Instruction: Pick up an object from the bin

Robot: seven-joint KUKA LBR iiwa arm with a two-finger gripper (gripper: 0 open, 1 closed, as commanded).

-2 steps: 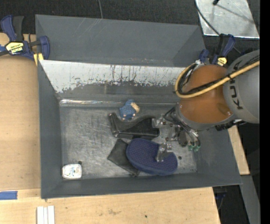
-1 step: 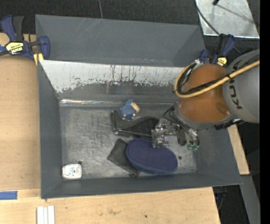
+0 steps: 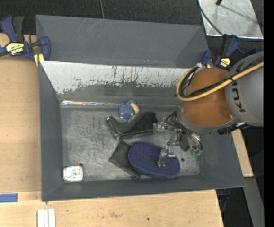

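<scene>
My gripper (image 3: 167, 156) hangs low at the right of the bin floor, its fingertips down on the right end of a dark blue oval pad (image 3: 148, 160). That pad lies on a black flat piece (image 3: 121, 157) at the front middle. Just behind it rests a black angular tool (image 3: 132, 125) with a grey handle end. A small blue and tan object (image 3: 128, 109) sits at the back of the floor, beyond the black tool.
A small white block (image 3: 73, 173) lies in the front left corner of the bin. The arm's orange cover and a yellow cable hang over the bin's right side. The left half of the floor holds little else.
</scene>
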